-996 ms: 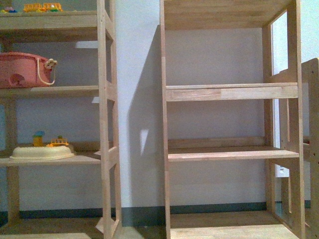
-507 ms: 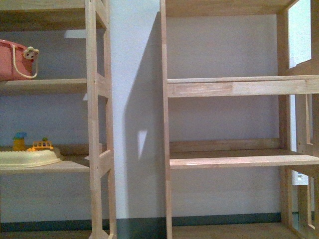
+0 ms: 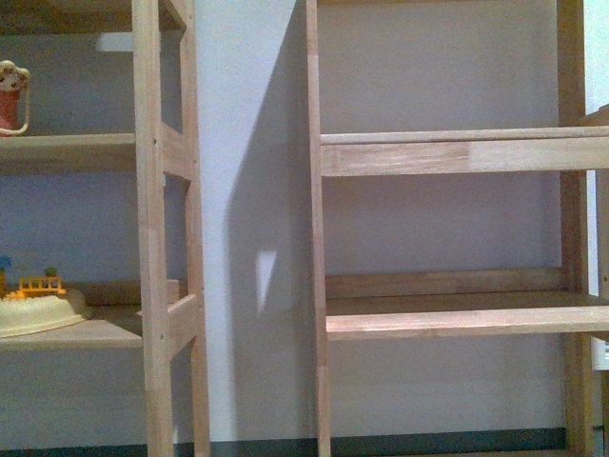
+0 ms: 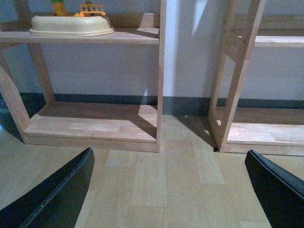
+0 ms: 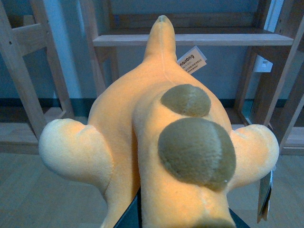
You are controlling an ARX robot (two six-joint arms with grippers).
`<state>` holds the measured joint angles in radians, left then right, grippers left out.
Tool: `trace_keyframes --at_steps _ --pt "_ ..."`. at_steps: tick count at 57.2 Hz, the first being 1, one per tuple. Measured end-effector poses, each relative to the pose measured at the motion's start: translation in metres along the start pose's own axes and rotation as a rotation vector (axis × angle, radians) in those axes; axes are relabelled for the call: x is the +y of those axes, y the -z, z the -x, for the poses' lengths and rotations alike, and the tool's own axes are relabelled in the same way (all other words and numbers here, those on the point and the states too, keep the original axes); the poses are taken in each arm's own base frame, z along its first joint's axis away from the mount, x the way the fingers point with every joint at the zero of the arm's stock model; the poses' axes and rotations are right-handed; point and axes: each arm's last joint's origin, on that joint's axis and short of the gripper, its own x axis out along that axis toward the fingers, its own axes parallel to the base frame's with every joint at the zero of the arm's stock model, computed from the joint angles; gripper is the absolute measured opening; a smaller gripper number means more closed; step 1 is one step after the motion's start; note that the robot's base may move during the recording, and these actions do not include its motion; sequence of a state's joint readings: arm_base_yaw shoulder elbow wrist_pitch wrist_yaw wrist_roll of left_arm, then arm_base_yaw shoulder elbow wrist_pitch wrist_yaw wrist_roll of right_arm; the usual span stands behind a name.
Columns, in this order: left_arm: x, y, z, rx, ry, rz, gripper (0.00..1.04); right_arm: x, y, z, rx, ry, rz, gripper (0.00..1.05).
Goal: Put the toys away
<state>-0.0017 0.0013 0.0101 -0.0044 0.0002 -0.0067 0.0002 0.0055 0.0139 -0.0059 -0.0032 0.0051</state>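
My right gripper (image 5: 135,216) was closed on the orange-yellow plush animal (image 5: 161,142), held in the air with its pointed end toward the wooden shelf (image 5: 190,40), probably for sliding it straight in. It looked soft, with olive-green back bumps (image 5: 197,152) and a white tag (image 5: 192,61); my left gripper (image 4: 164,194) hung wide, holding nothing.

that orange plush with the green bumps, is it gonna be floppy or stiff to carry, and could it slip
Probably soft and squashy: the plush animal looks rounded and stuffed, so it should give under a grip. It is likely light for its size, since only padded fabric shows. The fuzzy surface should resist slipping, though its stubby limbs may wobble.
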Motion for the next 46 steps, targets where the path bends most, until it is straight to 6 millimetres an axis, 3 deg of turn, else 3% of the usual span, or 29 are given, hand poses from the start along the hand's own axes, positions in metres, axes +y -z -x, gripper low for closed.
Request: trace_keyframes --at_steps 46 --pt "0.0 0.0 0.0 0.0 0.0 0.0 0.98 0.0 0.0 0.0 0.0 0.0 0.0 0.07"
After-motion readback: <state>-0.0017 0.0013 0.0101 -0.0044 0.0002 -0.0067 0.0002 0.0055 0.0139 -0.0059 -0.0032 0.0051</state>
